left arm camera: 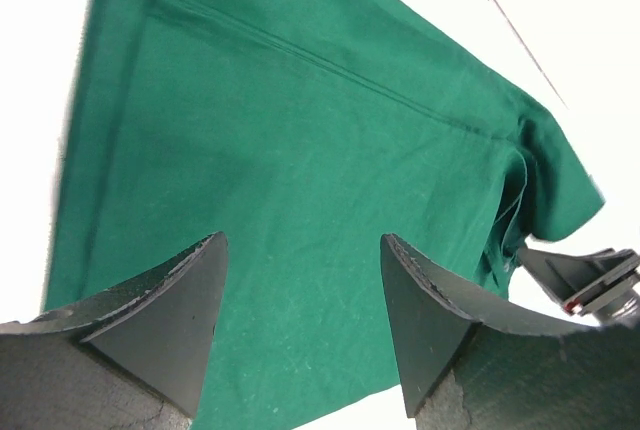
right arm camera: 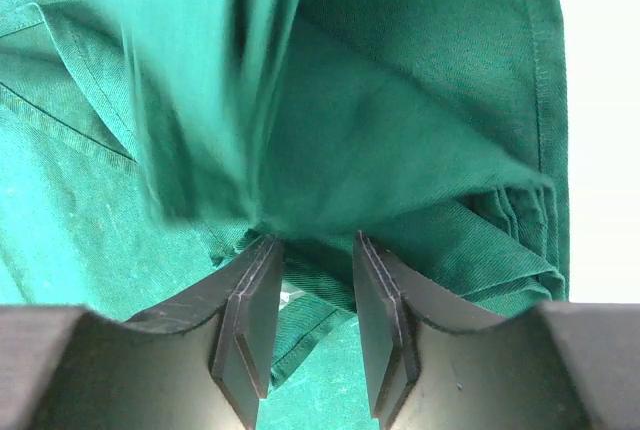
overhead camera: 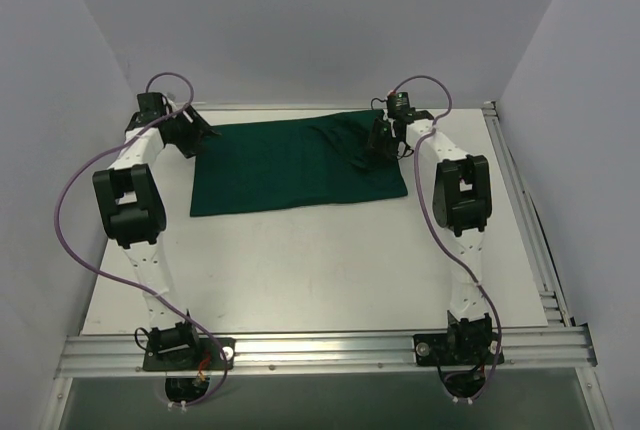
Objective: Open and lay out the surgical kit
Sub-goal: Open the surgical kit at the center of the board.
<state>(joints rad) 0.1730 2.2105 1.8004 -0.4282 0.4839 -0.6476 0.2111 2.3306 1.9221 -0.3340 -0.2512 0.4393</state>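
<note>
Top view, bottom edge: both arms rise from a metal rail (overhead camera: 320,350) at the near side of the white desk (overhead camera: 300,260). Beyond a bare stretch of desk, in the upper middle of the frame, lies the dark green cloth wrap (overhead camera: 290,165), spread as a flat rectangle with a rumpled, folded-over patch toward its upper right. No tray or instruments show. The left claw (overhead camera: 192,135) stands at the cloth's upper left edge; in its wrist view the left claw (left arm camera: 300,290) is wide, with only flat cloth (left arm camera: 300,130) between the fingers. The right claw (overhead camera: 383,140) hangs over the rumpled patch; in its wrist view the right claw (right arm camera: 318,300) is narrow, its pads (right arm camera: 250,320) parted, with a blurred fold of cloth (right arm camera: 400,140) just past the tips.
</note>
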